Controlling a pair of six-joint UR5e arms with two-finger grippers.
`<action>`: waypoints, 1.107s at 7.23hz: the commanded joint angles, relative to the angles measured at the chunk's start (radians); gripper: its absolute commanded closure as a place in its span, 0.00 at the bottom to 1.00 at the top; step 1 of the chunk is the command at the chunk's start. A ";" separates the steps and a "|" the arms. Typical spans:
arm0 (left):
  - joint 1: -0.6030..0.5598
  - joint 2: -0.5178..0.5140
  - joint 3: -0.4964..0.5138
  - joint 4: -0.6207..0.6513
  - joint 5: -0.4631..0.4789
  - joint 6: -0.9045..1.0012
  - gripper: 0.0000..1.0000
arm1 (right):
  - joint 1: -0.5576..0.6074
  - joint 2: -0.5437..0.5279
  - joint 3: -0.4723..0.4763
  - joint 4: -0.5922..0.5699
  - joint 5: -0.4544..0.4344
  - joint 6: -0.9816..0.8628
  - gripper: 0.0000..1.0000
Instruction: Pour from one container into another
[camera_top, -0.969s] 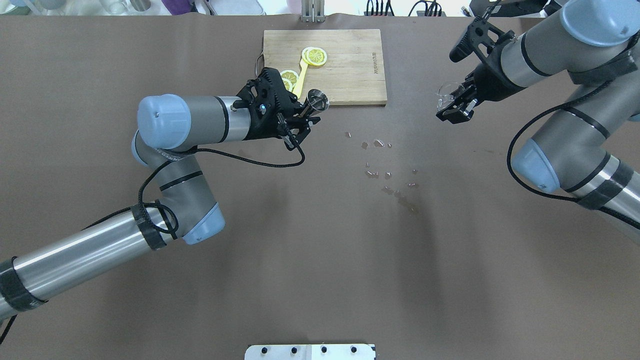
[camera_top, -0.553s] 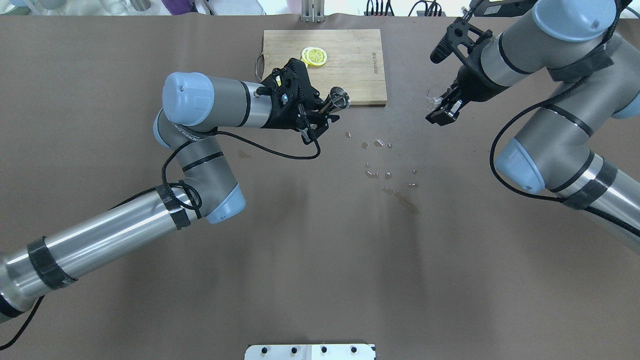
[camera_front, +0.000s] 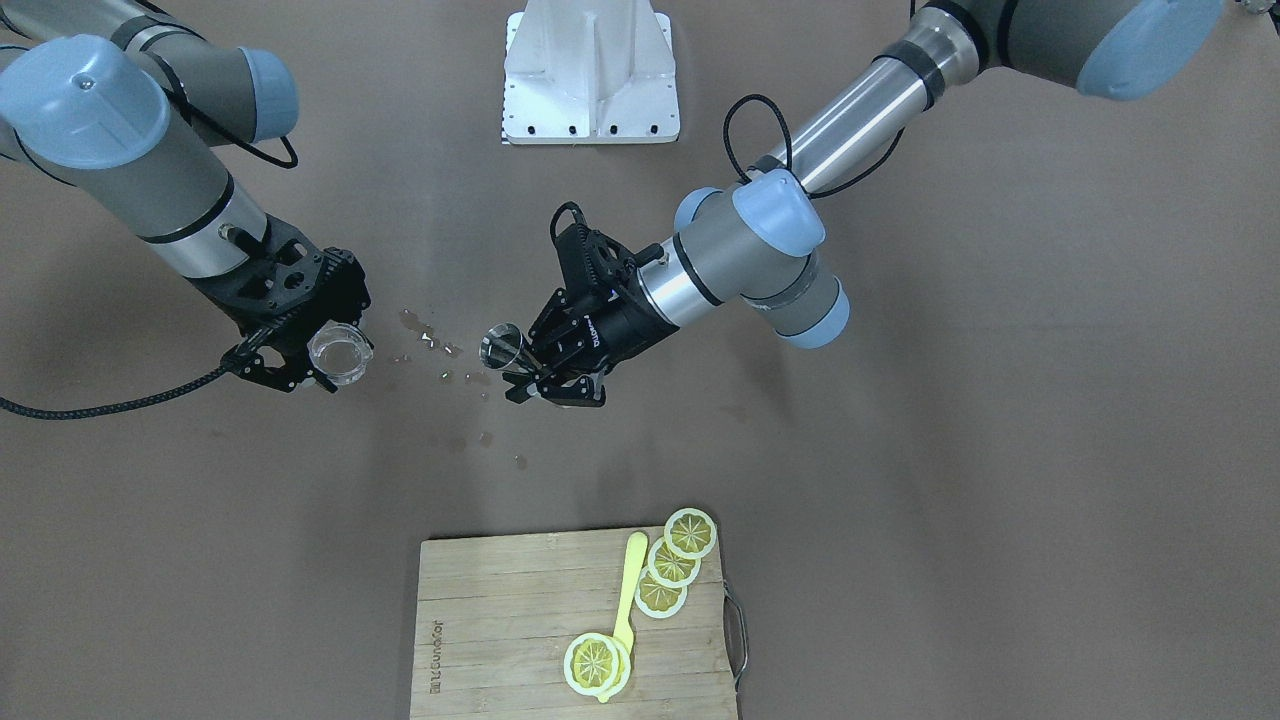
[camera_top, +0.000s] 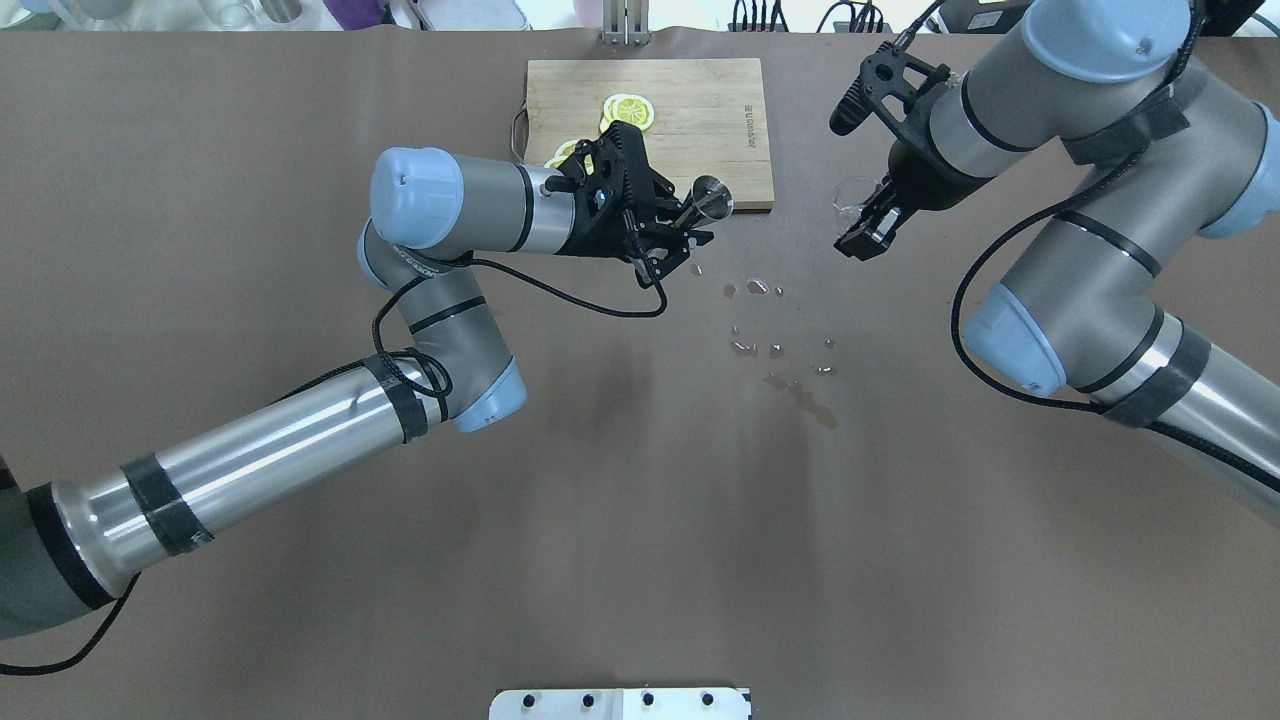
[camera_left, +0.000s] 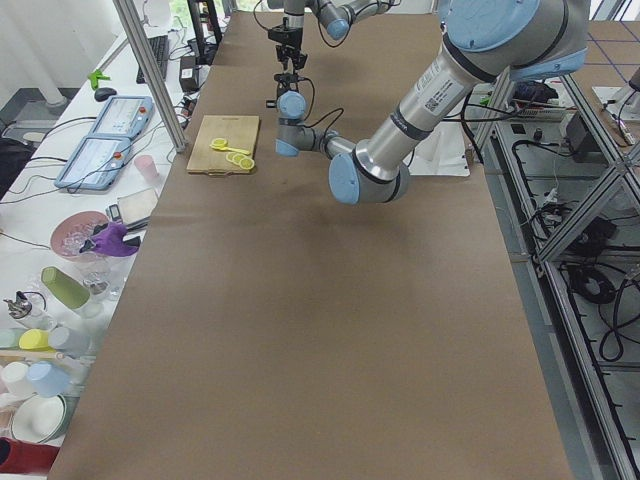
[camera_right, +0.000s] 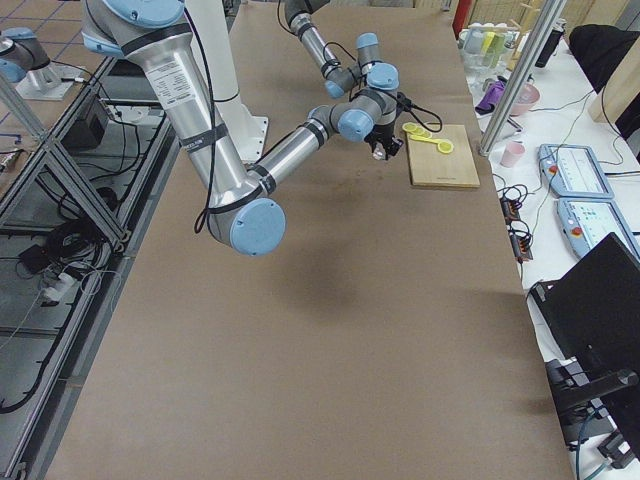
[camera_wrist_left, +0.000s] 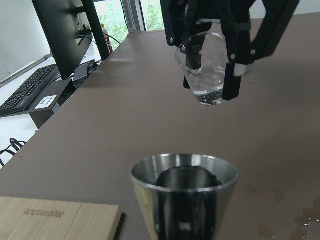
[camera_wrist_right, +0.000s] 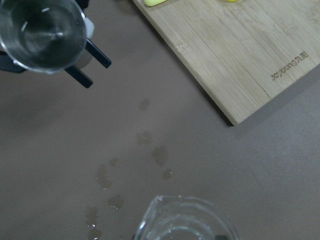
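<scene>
A small steel jigger (camera_top: 712, 198) is held above the table with my left gripper (camera_top: 683, 240) shut on its lower part. The front view shows the jigger (camera_front: 500, 347) tilted, mouth facing the clear cup (camera_front: 340, 352). My right gripper (camera_top: 862, 228) is shut on that clear cup (camera_top: 855, 195), also off the table. A gap of bare table separates the two vessels. In the left wrist view the steel jigger (camera_wrist_left: 184, 192) is close at the bottom and the clear cup (camera_wrist_left: 205, 67) hangs beyond it, with a little liquid at its base.
A wooden cutting board (camera_top: 700, 130) with lemon slices (camera_top: 628, 110) and a yellow spoon (camera_front: 628, 590) lies at the far middle. Spilled droplets (camera_top: 770, 345) wet the brown table between the grippers. The robot's white base plate (camera_front: 590, 75) sits at the near edge.
Both arms have closed in on the middle. The left one carried the jigger to the right, off the board's edge. The right one carried the clear cup to the left.
</scene>
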 joint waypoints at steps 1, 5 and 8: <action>0.024 -0.026 0.068 -0.094 0.009 -0.039 1.00 | -0.004 0.028 0.025 -0.086 0.009 -0.002 1.00; 0.067 -0.040 0.100 -0.147 0.079 -0.079 1.00 | -0.035 0.104 0.014 -0.231 0.010 -0.028 1.00; 0.067 -0.040 0.099 -0.147 0.082 -0.079 1.00 | -0.060 0.149 0.002 -0.312 0.012 -0.073 1.00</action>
